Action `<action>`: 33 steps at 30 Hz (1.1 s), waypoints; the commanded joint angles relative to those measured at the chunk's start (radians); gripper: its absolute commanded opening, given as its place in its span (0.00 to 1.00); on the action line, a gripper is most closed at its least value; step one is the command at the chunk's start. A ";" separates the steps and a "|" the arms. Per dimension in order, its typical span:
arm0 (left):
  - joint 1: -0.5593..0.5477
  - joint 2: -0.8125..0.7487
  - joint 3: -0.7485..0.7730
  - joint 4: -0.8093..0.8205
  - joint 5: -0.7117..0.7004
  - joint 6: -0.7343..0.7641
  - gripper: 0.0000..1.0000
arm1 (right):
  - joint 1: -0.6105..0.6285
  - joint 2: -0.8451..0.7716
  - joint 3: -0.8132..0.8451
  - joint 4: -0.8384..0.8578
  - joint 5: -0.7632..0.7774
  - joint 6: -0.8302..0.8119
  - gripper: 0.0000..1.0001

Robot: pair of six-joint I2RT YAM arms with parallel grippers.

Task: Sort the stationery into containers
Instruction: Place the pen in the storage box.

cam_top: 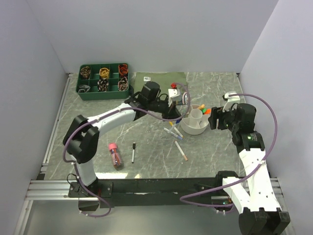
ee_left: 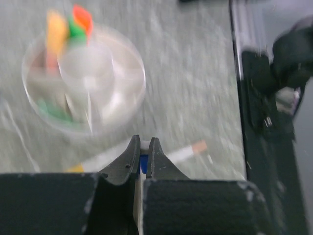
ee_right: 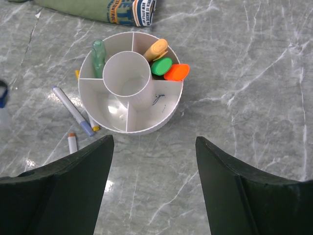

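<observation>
While the left wrist view is smeared, we read the left gripper (ee_left: 143,143) as pressed together on what looks like a slim blue-and-white pen (ee_left: 143,164), held above the table short of the organiser (ee_right: 146,128).

Risk: the pinch sits on a narrow barrel, so the pen may swivel or slip and land on a divider or outside the rim. A low approach could also shove the light organiser. The right gripper (ee_right: 154,139) hovers just beside it, jaws spread with nothing between them; two arms over one bowl could clash.

Surroundings: green tray (cam_top: 80,93) far left, well apart; olive cloth (cam_top: 161,78) behind the organiser.

Obstructions: the central cup (ee_right: 128,73) and the highlighters (ee_right: 161,66) crowd one side. The pink-capped tube (cam_top: 115,154) and black pen (cam_top: 133,152) lie well apart. A blue-tipped marker (ee_right: 73,111) and an orange-banded pen (ee_right: 72,143) lie just beside the wall, under the approach.
</observation>
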 commanded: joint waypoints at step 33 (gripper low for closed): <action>0.004 0.266 0.006 1.052 0.157 -0.283 0.43 | 0.005 0.087 -0.010 0.016 -0.012 -0.011 0.75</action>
